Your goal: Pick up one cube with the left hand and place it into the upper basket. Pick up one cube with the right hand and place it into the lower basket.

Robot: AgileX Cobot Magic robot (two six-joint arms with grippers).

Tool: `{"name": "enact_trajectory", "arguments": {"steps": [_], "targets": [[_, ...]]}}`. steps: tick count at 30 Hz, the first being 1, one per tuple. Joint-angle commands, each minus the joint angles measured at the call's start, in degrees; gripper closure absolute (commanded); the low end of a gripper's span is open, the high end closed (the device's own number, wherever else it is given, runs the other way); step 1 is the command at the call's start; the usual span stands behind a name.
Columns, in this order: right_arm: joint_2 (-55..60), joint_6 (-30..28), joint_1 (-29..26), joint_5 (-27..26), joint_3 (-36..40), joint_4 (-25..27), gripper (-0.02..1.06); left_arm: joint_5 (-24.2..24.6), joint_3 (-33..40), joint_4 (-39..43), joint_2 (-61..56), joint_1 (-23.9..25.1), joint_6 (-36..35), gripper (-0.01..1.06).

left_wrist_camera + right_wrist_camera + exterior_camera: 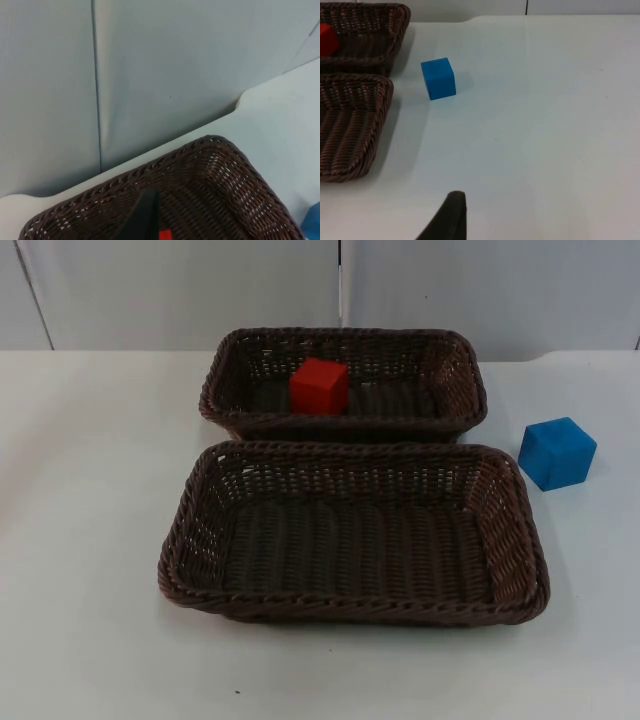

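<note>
From my seat the top view gives me no arms, so each gripper reaches me as a single black fingertip in its own wrist view; the left gripper [142, 220] sits above the upper basket [215, 390] near the partition wall [165, 75], the right gripper [451, 217] hangs over bare table [80, 540] with nothing in front of its tip, and I cannot tell how far either one is spread, though the left has hold of nothing; the red cube [320, 386] lies on the floor of the upper basket, left of centre, its base partly hidden by the near rim, and in the left wrist view it is a mere red sliver beside the fingertip; the lower basket [530, 540] lies just beside the upper one, rims nearly touching; the blue cube [557, 452] stands on the table just right of the lower basket's far right corner, apart from both rims, with open white surface to its right and toward me; the right wrist view cuts both baskets off at its edge.
</note>
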Motion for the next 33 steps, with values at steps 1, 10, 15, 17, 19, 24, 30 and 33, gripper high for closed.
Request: {"name": "enact_trajectory", "arguments": {"steps": [1, 10, 15, 17, 19, 24, 30, 33], "targets": [[0.3, -0.6, -0.4, -0.2, -0.1, 0.1, -0.01, 0.3, 1.2, 0.7, -1.9, -0.2, -0.1, 0.1], [0.3, -0.6, -0.4, -0.2, -0.1, 0.1, -0.01, -4.7, 13.9, 1.0, -9.2, -0.2, 0.2, 0.1], [0.3, -0.6, -0.4, -0.2, -0.1, 0.1, -0.01, -5.6, 20.0, 1.0, -13.7, -0.2, 0.8, 0.1], [0.3, -0.6, -0.4, -0.2, -0.1, 0.1, -0.01, -5.7, 22.3, 1.2, -15.7, -0.2, 0.8, 0.1], [0.3, -0.6, -0.4, -0.2, -0.1, 0.1, -0.01, -5.9, 25.1, 1.2, -18.0, -0.2, 0.8, 0.1], [0.3, -0.6, -0.4, -0.2, -0.1, 0.1, -0.01, -7.0, 30.5, 1.2, -22.6, -0.2, 0.8, 0.1], [0.3, -0.6, -0.4, -0.2, -0.1, 0.1, -0.01, -7.0, 37.3, 2.2, -29.9, -0.2, 0.8, 0.1], [0.3, -0.6, -0.3, -0.2, -0.1, 0.1, -0.01, -7.1, 40.0, 2.2, -32.5, -0.2, 0.8, 0.1]]}}
